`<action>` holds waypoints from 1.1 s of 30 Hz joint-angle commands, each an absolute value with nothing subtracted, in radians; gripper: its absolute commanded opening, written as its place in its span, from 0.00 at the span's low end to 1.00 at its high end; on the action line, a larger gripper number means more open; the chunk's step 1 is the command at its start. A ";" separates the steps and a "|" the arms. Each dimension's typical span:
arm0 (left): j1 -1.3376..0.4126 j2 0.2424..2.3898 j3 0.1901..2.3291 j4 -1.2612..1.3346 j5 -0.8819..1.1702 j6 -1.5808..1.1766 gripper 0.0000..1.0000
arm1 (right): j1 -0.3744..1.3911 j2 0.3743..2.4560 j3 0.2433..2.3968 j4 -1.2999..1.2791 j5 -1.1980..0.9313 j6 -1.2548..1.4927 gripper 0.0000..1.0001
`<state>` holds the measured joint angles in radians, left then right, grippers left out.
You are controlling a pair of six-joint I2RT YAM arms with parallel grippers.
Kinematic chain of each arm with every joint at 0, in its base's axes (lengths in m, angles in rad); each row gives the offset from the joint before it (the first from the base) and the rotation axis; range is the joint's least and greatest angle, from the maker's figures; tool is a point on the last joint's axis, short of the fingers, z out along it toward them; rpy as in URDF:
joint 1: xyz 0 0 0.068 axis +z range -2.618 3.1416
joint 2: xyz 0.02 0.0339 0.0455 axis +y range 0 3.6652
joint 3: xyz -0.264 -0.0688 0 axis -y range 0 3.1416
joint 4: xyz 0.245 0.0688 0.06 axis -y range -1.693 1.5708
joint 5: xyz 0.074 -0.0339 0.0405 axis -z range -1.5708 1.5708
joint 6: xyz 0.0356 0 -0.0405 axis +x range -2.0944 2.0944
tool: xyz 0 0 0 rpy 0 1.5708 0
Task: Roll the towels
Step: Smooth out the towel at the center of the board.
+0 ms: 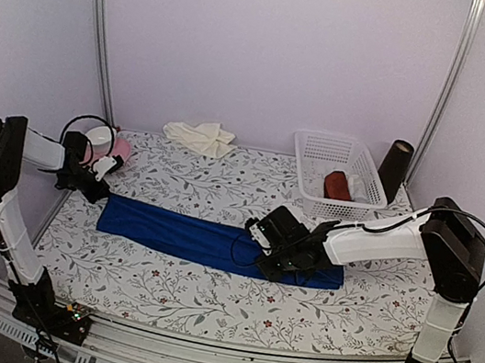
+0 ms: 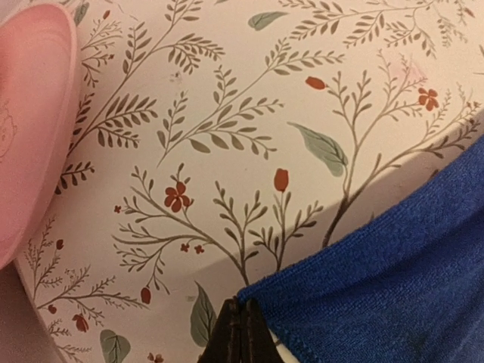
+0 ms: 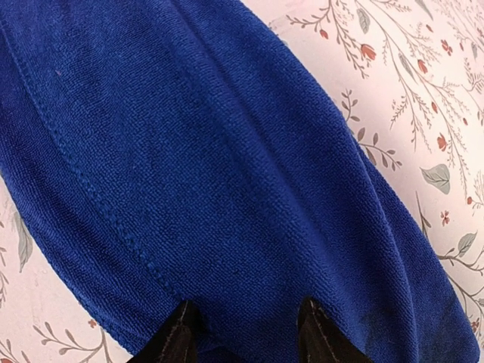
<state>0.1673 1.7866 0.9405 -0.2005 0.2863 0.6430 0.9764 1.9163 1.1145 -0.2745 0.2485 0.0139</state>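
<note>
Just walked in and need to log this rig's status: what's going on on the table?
Two arms are working on the blue towel, which lies as a long folded strip across the table and is not yet rolled. The left hand is shut right at the strip's left corner. The right hand sits open over its right part. The cream towel lies crumpled at the back, untouched.
</note>
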 commanded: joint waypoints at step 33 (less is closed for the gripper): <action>0.040 1.616 0.754 -0.139 0.172 0.615 0.66 | 1.056 2.064 1.460 -0.285 -0.023 -0.175 0.37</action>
<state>0.0738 1.5871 0.7742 -0.1997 0.2317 0.6201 1.0370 1.9923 1.3972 -0.3054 0.0418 -0.1383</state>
